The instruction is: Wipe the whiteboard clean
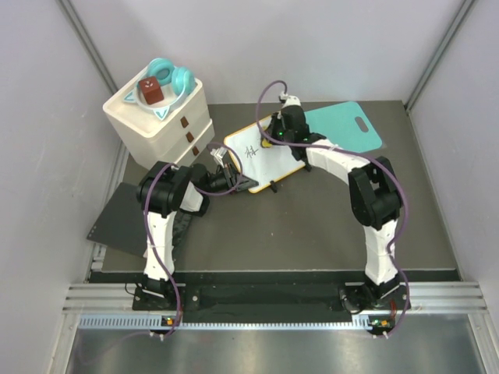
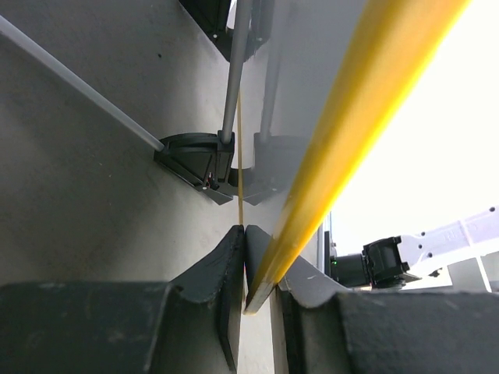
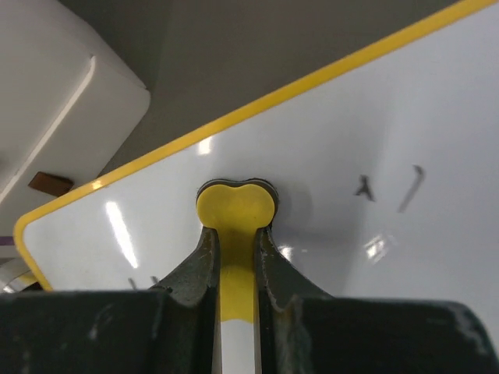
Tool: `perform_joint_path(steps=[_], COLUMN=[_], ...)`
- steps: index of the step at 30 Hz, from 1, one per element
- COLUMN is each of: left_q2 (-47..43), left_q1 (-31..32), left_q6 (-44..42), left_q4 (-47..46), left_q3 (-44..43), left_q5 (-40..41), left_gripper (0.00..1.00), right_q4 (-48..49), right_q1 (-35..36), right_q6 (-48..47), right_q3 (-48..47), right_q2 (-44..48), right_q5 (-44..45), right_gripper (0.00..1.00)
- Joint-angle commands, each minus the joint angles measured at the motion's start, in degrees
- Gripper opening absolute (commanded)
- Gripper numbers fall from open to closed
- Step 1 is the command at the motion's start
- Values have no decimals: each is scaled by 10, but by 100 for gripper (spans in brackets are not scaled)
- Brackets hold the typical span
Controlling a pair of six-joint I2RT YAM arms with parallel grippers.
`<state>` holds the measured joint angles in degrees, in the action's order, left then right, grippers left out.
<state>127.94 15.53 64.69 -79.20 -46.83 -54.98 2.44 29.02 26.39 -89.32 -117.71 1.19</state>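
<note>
Top view: white drawers stand left of the whiteboard, mid-table. Left gripper is closed tight on its yellow frame; right gripper pinches a yellow eraser against the surface, covering part. Teal board lies right.

The whiteboard is set at the far middle of the tabletop. A cutting board is laid just to its right, and a drawer unit stands to its left, with headphones on top. The whiteboard's left edge is clamped in the left jaws. An eraser is held on its face by the right jaws.
</note>
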Motion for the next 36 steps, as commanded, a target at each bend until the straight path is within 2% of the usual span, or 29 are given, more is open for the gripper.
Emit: perform_joint_path(steps=[1,8,12,16,26,31,36], left_q2=[6,5,5,4,2,2,1], left_q1=[35,35,35,36,37,37,38], left_q6=[11,14,15,15,15,15,12], left_q4=[-180,-180,-181,-180,-180,-180,-180], left_q3=[0,-2,-2,-1,0,0,2], left_q5=[-120,-120,-120,-123,-123,-123,-123], left_gripper=[22,21,22,22,22,21,22], right_q4=[-63,-66,-58,-64,-90,-83,-65], right_q1=[85,138,148,141,65,48,53], right_q6=[-28,-18,-18,-16,7,-17,-9], right_q3=[-21,20,55,64,42,41,65], right_q2=[-47,-30,-11,-2,-9,-16,2], right_q5=[-41,-14,50,149,231,220,166], right_gripper=[0,0,0,0,0,0,0])
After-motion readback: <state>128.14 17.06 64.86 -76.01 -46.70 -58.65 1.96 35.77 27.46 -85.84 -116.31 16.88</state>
